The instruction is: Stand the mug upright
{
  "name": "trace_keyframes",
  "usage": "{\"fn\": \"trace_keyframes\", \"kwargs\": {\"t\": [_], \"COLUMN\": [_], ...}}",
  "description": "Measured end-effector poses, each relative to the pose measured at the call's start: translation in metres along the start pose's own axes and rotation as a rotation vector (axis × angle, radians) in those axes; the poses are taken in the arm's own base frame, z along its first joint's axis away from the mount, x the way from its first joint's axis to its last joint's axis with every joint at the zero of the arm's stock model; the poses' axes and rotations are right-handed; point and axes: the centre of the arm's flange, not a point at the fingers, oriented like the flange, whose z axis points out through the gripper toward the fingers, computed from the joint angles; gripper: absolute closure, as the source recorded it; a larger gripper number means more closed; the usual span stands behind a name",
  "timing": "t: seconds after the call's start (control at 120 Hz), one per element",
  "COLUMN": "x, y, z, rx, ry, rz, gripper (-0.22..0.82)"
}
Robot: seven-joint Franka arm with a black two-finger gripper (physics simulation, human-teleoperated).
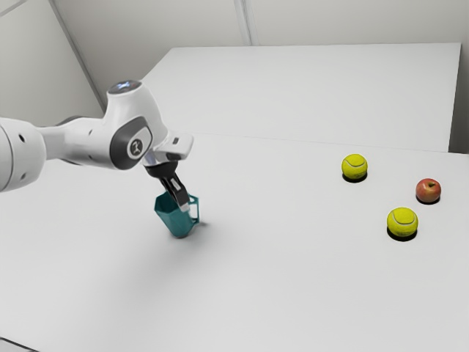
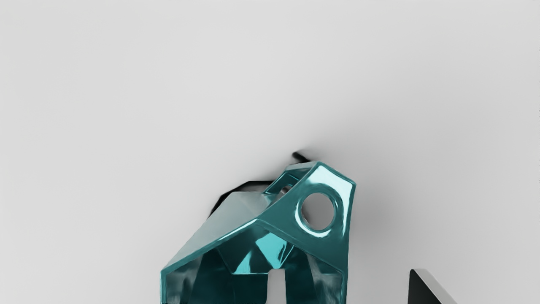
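1. Mug point(image 1: 176, 218) is on the table point(image 1: 293, 286), toward the exterior view's left, right under the gripper point(image 1: 183, 204)
2. Gripper is wide, fingers standing well apart, not clamped on anything
3. Wrist view: one finger point(image 2: 276, 289) is in the mug's open mouth, the other finger point(image 2: 428, 293) is outside the mug on the handle's side, with bare gap between it and the mug wall. Can't tell if the inner finger touches the wall
4. Mouth of the mug faces the gripper, inside facets in sight. Handle point(image 2: 337, 240) points to the exterior view's right
5. Mug looks tilted in the exterior view, narrow base lowest there, dark shadow by the handle's corner. Can't tell if the base sits flat, so not calling it upright
6. Arm point(image 1: 84, 143) comes in from the exterior view's left, hand angled down toward the mug
7. Other stuff, all on the exterior view's right, well apart from the mug: one tennis ball point(image 1: 355, 167), a second tennis ball point(image 1: 402, 221) closer to that camera, and a red apple point(image 1: 429, 191) farther right than both, near the second ball
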Motion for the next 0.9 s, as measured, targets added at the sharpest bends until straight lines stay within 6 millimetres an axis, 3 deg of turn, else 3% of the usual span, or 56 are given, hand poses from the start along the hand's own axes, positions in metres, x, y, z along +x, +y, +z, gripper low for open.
{"fn": "trace_keyframes", "kwargs": {"t": [0.267, 0.442, 0.583, 0.683, 0.9], "x": [0.006, 0.018, 0.032, 0.045, 0.046], "y": [-0.008, -0.018, -0.03, -0.038, -0.034], "z": [-0.037, -0.077, -0.123, -0.144, -0.161], "rx": [0.028, 0.027, 0.022, 0.013, -0.013], "ry": [0.048, 0.066, 0.065, 0.034, -0.042], "rz": [-0.016, -0.057, -0.118, -0.163, -0.256], "gripper": [0.23, 0.1, 0.05, 0.03, 0.01]}}
